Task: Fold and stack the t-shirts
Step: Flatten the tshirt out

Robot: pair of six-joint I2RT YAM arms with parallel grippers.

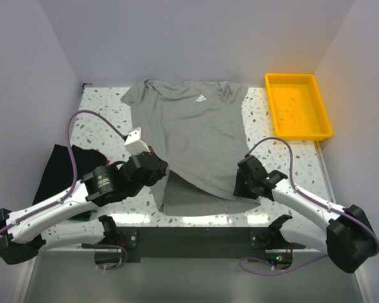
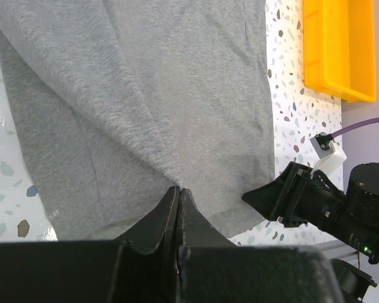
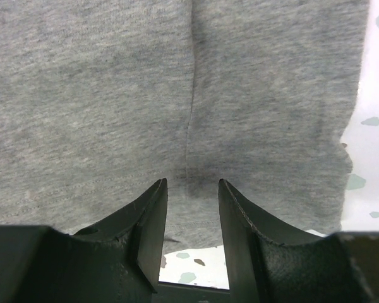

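The heather-grey t-shirt [image 1: 189, 136] lies spread on the table, its white logo [image 1: 200, 98] towards the back. My left gripper [image 1: 156, 169] is at its lower left side, jaws shut on a pinch of the grey fabric [image 2: 170, 170], which rises in a ridge to the tips [image 2: 179, 190]. Over the shirt's lower right corner, my right gripper [image 1: 239, 183] stands open just above the hem [image 3: 114, 189], with nothing between its fingers [image 3: 153, 208]. A folded black t-shirt [image 1: 62, 165] lies at the left, with a sliver of green [image 1: 82, 216] beneath my left arm.
A yellow plastic tray [image 1: 320, 107] sits at the back right [image 2: 341, 50]. The speckled table [image 1: 101, 113] is bounded by white walls on three sides. My right arm's wrist [image 2: 316, 202] shows in the left wrist view, close beside the shirt's corner.
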